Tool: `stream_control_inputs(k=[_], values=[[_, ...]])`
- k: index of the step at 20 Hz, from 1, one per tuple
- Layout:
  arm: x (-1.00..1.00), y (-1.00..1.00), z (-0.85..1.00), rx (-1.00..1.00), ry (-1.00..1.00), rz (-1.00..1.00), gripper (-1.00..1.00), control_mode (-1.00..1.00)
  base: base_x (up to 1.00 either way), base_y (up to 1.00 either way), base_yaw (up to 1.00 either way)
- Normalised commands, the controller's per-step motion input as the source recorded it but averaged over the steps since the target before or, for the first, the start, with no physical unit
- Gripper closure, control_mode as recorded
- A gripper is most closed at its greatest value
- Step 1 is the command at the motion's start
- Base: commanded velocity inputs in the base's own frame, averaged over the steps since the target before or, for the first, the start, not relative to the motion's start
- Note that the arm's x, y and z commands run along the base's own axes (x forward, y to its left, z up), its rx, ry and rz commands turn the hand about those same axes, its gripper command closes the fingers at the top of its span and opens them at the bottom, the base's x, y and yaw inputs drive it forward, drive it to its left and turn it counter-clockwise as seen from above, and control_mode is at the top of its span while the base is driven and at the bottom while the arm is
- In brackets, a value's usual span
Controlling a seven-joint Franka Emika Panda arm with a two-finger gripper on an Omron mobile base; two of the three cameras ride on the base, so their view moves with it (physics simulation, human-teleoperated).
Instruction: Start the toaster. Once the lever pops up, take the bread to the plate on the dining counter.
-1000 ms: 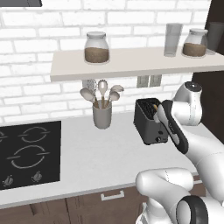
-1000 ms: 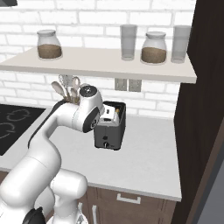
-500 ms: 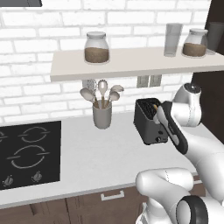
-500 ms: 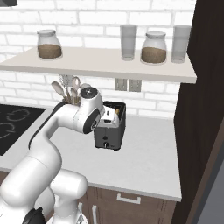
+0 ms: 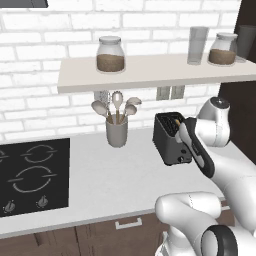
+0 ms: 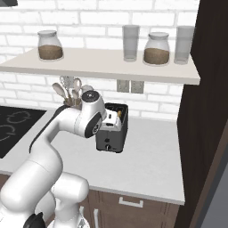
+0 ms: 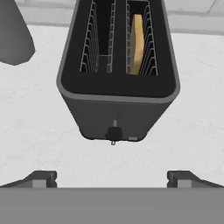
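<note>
Now bread in toaster slot — fingers spread wide

The arm hides part of the toaster.

Inspector A: Premises identified as a domestic kitchen, rendered. White brick wall behind a pale worktop, with dark wood cabinet fronts beneath.

Inspector B: Supporting evidence?

Inspector A: A black hob with ring markings and two knobs set into the worktop. A grey utensil holder with spoons and a whisk stands by the wall. A dark two-slot toaster sits on the worktop, a bread slice upright in one slot.

Inspector B: Storage?

Inspector A: A wall shelf carries two lidded jars of brown contents and two drinking glasses. A double wall socket is mounted below it.
</note>
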Motion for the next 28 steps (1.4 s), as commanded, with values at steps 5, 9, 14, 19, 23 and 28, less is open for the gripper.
stream_control_inputs(k=[5, 9, 14, 19, 23, 28], values=[[0.0, 0.0, 0.0, 0.0, -0.05, 0.0, -1.0, -1.0, 0.0, 0.0, 0.0], [0.0, 0.0, 0.0, 0.0, -0.1, 0.0, -1.0, -1.0, 0.0, 0.0, 0.0], [0.0, 0.0, -0.01, 0.0, -0.05, 0.0, -1.0, -1.0, 0.0, 0.0, 0.0], [0.0, 0.0, -0.21, 0.0, -0.07, 0.0, -1.0, -1.0, 0.0, 0.0, 0.0], [0.0, 0.0, -0.2, 0.0, -0.15, 0.0, -1.0, -1.0, 0.0, 0.0, 0.0], [0.0, 0.0, -0.07, 0.0, -0.21, 0.0, -1.0, -1.0, 0.0, 0.0, 0.0]])
